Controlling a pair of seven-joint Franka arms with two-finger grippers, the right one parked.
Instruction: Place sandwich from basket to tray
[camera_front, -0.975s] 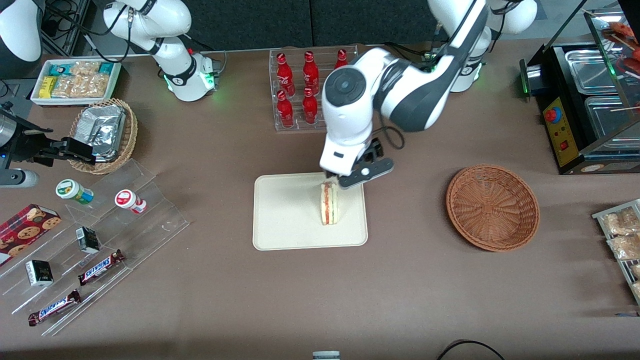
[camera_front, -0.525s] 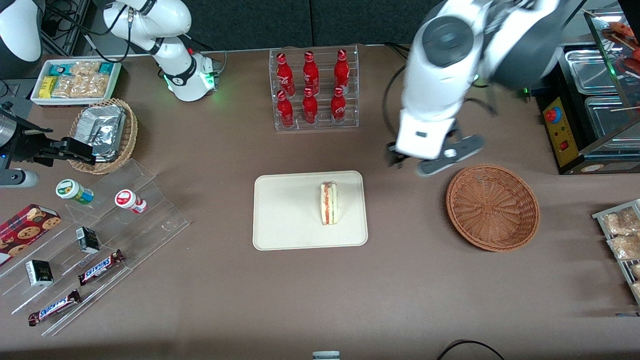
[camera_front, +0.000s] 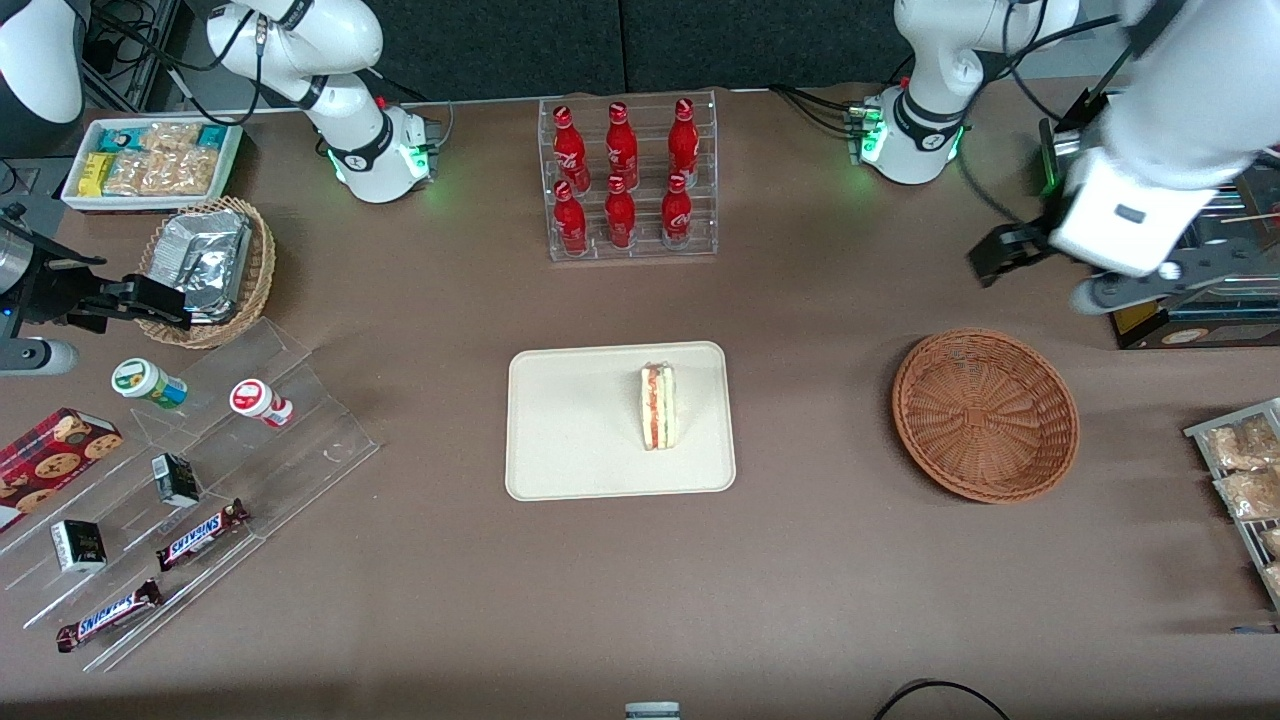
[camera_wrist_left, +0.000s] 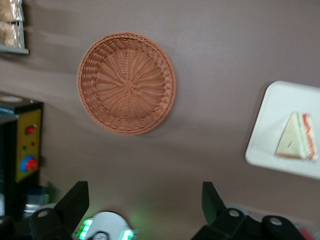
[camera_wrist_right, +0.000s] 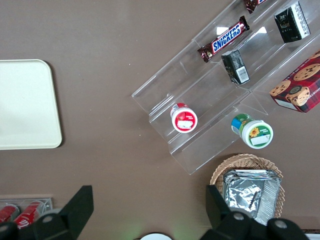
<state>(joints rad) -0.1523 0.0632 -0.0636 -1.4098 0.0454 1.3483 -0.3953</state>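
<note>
One sandwich (camera_front: 658, 407) sits on the tray (camera_front: 570, 440), basket (camera_front: 985, 413) is empty, so the job looks basically done. Pincer (camera_wrist_left: 145, 202) hangs wide open above the tabletop near the basket, holding nothing.

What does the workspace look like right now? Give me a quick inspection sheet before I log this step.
Surface: brown table, no spills seen.
Job's things: sandwich stands on its edge on the tray; basket holds nothing.
Clutter: red bottles in a clear rack; foil packets in a tan basket; Snickers bars and small cartons on clear shelving.
Grippers: gripper open, holding nothing, raised above the table near the black appliance, farther from the camera than the basket.
Cables: black cables at the working arm's base.
Surroundings: snack packets toward the working arm's end.
</note>
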